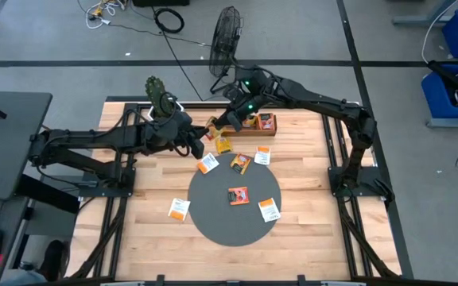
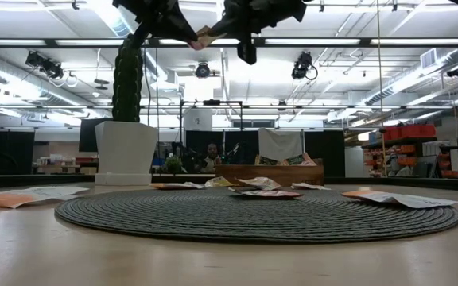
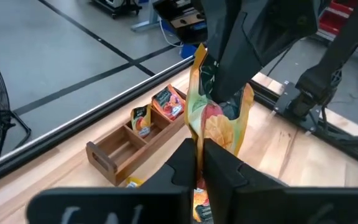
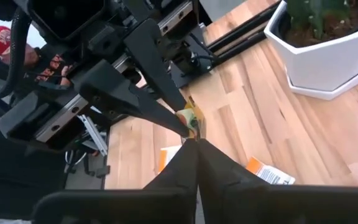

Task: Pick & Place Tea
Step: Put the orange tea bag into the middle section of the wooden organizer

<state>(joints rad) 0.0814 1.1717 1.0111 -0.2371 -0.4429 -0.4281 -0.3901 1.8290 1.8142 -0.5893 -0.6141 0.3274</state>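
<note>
Handover above desk, just beside wooden tray: left hand and right hand both pinched shut on same tea sachet, opposite edges, sachet lifted clear of tray.

Handling judgement: sachet light, thin, floppy paper; creases easily, may tear if hands pull apart. Best hold is flat on sealed edge.

Other sachets: two in tray compartments, several beside tray and on round grey mat.

Left wrist view shows sachet print and tray compartments; high view shows layout only. Low view shows pinch well above desk.
</note>
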